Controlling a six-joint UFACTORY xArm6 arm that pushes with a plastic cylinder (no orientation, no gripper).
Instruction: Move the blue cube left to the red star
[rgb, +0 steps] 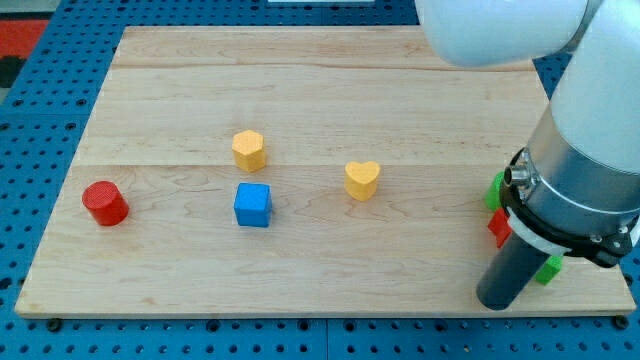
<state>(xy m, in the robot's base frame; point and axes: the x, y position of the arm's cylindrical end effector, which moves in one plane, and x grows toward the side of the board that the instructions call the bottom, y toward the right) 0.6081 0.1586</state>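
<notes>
The blue cube (253, 205) sits on the wooden board (320, 90), left of centre. A red block (498, 229), mostly hidden behind my arm, lies at the view's right; its shape cannot be made out. My tip (496, 301) rests near the board's bottom right edge, just below that red block and far to the right of the blue cube. It touches no block that I can see.
A red cylinder (104, 203) stands at the far left. A yellow block (249, 150) is just above the blue cube. A yellow heart (362, 180) lies between cube and arm. Green blocks (494, 190) (547, 268) peek out beside the arm.
</notes>
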